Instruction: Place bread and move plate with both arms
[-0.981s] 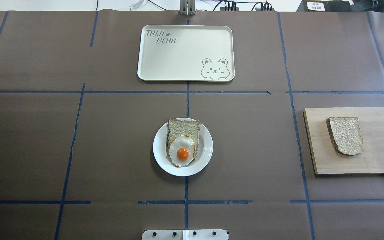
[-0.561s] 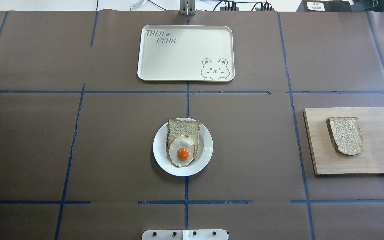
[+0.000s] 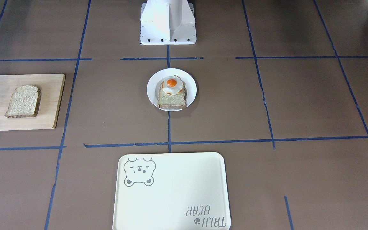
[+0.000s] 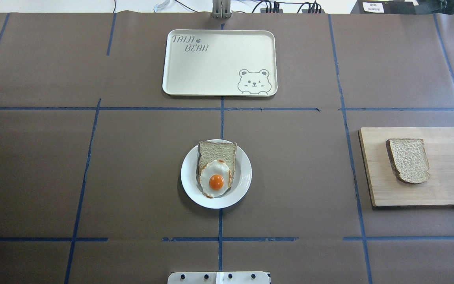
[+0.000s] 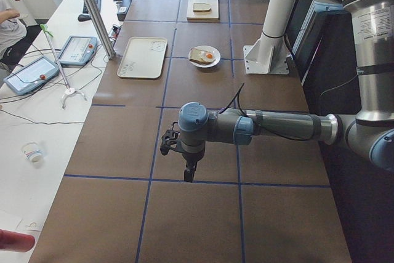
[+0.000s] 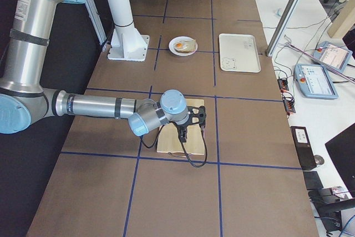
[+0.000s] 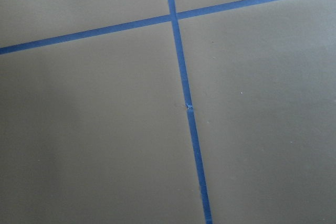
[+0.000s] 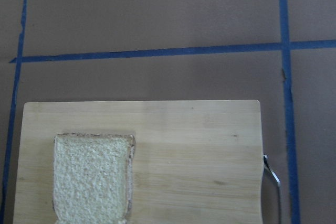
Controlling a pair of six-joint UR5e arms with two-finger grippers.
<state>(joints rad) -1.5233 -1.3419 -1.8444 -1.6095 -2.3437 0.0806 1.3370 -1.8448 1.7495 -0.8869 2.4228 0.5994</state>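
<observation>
The bread (image 4: 408, 159) lies flat on a wooden cutting board (image 4: 447, 185) at the table's right; it also shows in the front view (image 3: 23, 100) and the right wrist view (image 8: 92, 177). The white plate (image 4: 189, 185) sits at the table's centre and holds a paler slice topped with a fried egg (image 4: 216, 179). My right gripper (image 6: 183, 134) hangs above the board, seen in the exterior right view and just at the top edge of the exterior left view. My left gripper (image 5: 188, 173) hangs over bare table far to the left, seen only in the exterior left view. I cannot tell whether either is open or shut.
A cream rectangular tray with a bear drawing (image 4: 211, 71) lies beyond the plate, at the far middle. The white base block (image 3: 168, 22) stands at the near edge. Blue tape lines cross the brown table. The left wrist view shows only table and tape.
</observation>
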